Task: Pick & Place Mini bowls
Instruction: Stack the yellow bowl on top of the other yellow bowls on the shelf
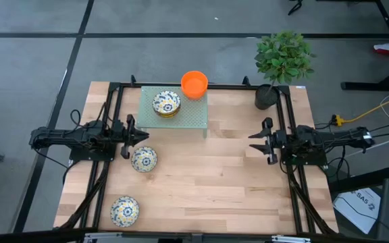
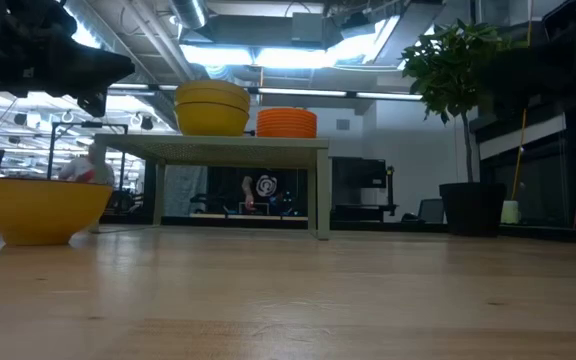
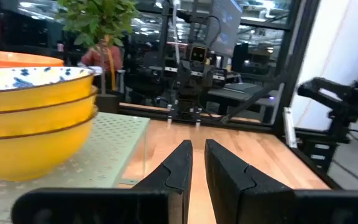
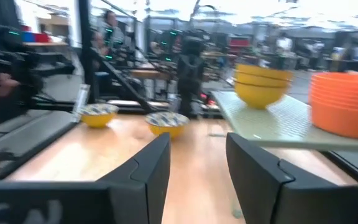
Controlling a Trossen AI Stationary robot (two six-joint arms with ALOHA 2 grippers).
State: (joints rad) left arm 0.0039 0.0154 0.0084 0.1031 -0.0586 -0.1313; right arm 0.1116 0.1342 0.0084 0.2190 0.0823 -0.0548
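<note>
- The left gripper [image 1: 142, 138] is held out flat over the table's left side, pointing toward the centre, just beside the raised shelf's near-left corner. Its two dark fingers [image 3: 174, 167] stand close together with a thin gap between them, grasping nothing.
- The right gripper [image 1: 256, 142] mirrors it on the table's right side, arm level and pointing inward. Its fingers [image 4: 146, 167] are parted with a clear gap, released and empty.
- The table [image 1: 215, 175] is pale wood in long planks, framed by dark metal rails.
- The shelf [image 1: 193, 116] is a pale green raised platform on thin legs, its top dotted with small holes.
- On the shelf sits a stack of patterned bowls [image 1: 167, 104]: round, yellow outside, white inside with blue and yellow flowers.
- Next to it, at the shelf's far edge, stands a stack of orange bowls [image 1: 194, 84], plain bright plastic with ridged, nested rims.
- One patterned bowl [image 1: 144, 159] rests on the wood just in front of the left gripper, not touched by it.
- Another floral bowl [image 1: 124, 210] lies near the table's front-left corner, well apart from both arms.
- A leafy green plant [image 1: 283, 57] in a dark pot stands at the far right corner.
</note>
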